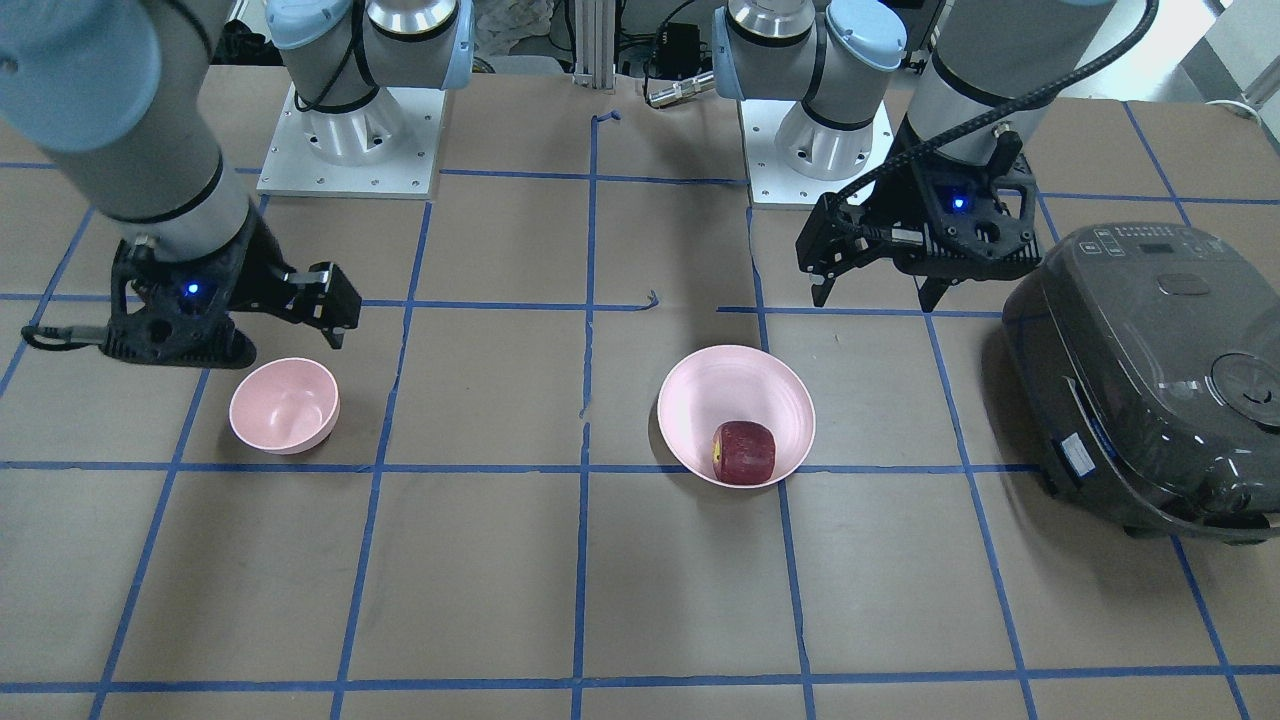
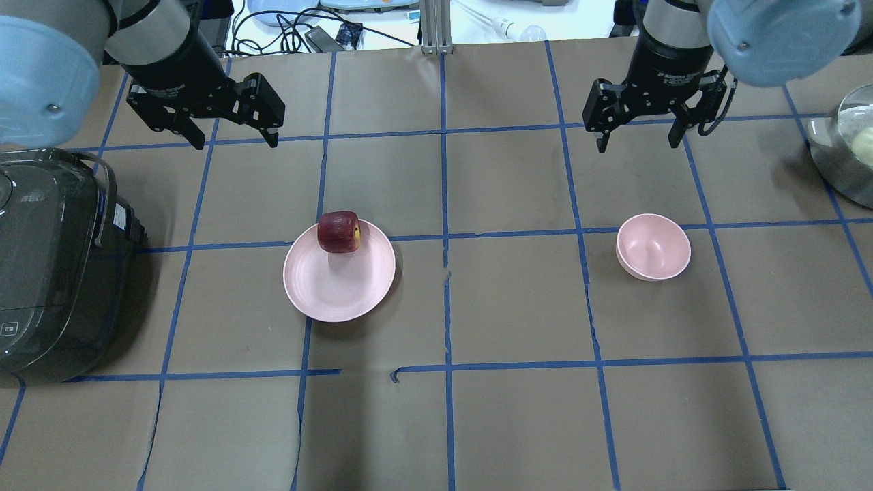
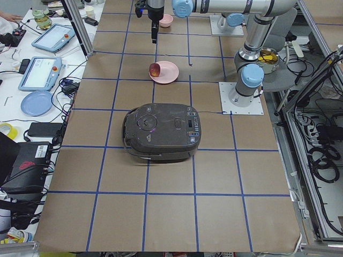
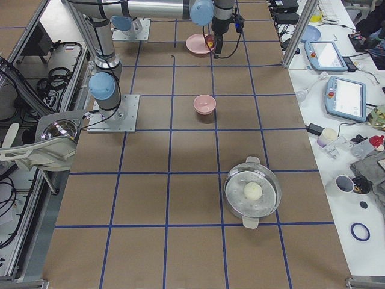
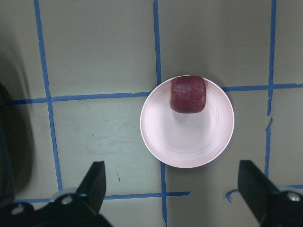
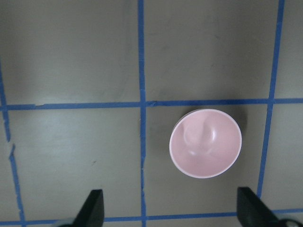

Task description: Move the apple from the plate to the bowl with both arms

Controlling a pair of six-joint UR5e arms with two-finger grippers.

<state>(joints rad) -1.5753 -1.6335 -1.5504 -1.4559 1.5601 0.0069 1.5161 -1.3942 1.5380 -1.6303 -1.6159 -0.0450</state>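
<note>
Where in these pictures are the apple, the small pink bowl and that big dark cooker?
apple [image 2: 339, 232]: overhead view, middle of its red skin.
bowl [image 2: 653, 247]: overhead view, bare inner floor.
cooker [image 2: 48, 273]: overhead view, middle of its dark lid.

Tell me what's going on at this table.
Nothing is being handled yet. The apple sits on the plate, near the rim farthest from the robot. The bowl stands empty on the robot's right side. The left gripper hangs open in the air on the plate's side, and the right gripper hangs open on the bowl's side. Neither touches anything.
</note>
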